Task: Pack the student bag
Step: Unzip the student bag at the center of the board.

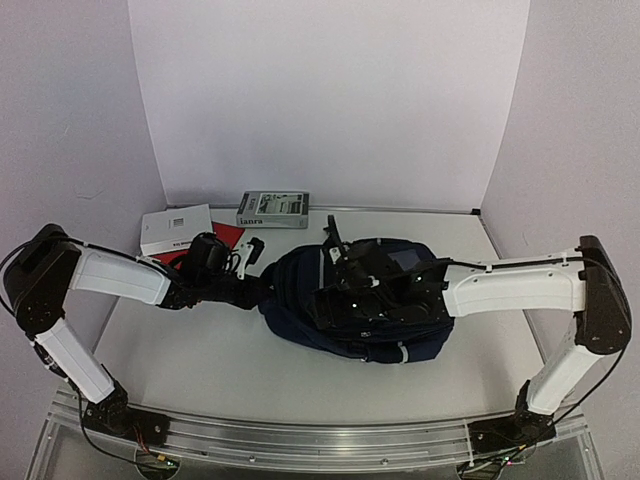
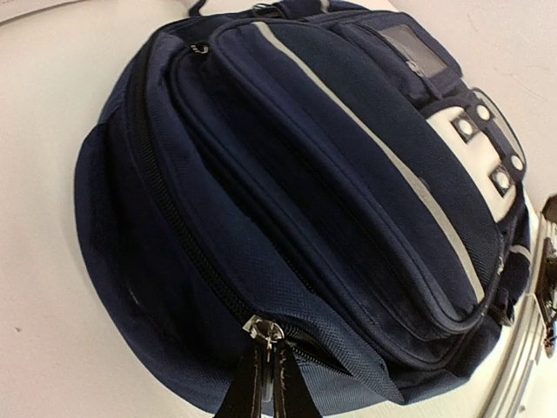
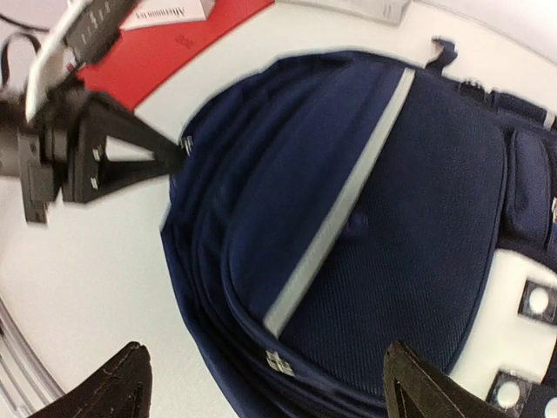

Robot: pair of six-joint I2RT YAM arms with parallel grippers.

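The student bag (image 1: 385, 330), navy blue with a white stripe (image 3: 344, 209), lies on its back mid-table. Its grey buckled flap (image 2: 486, 165) faces the right. My left gripper (image 2: 268, 353) is shut on a metal zipper pull (image 2: 263, 331) at the bag's left end, where the main zipper is slightly parted. From the right wrist view the left gripper (image 3: 170, 152) touches the bag's edge. My right gripper (image 3: 261, 392) hovers over the bag's top, jaws wide open and holding nothing.
Behind the bag at the back left lie a white and red box (image 1: 176, 230), a red flat item (image 1: 228, 236) and a grey boxed book (image 1: 272, 209). White walls close the table on three sides. A metal rail (image 1: 300, 440) runs along the near edge.
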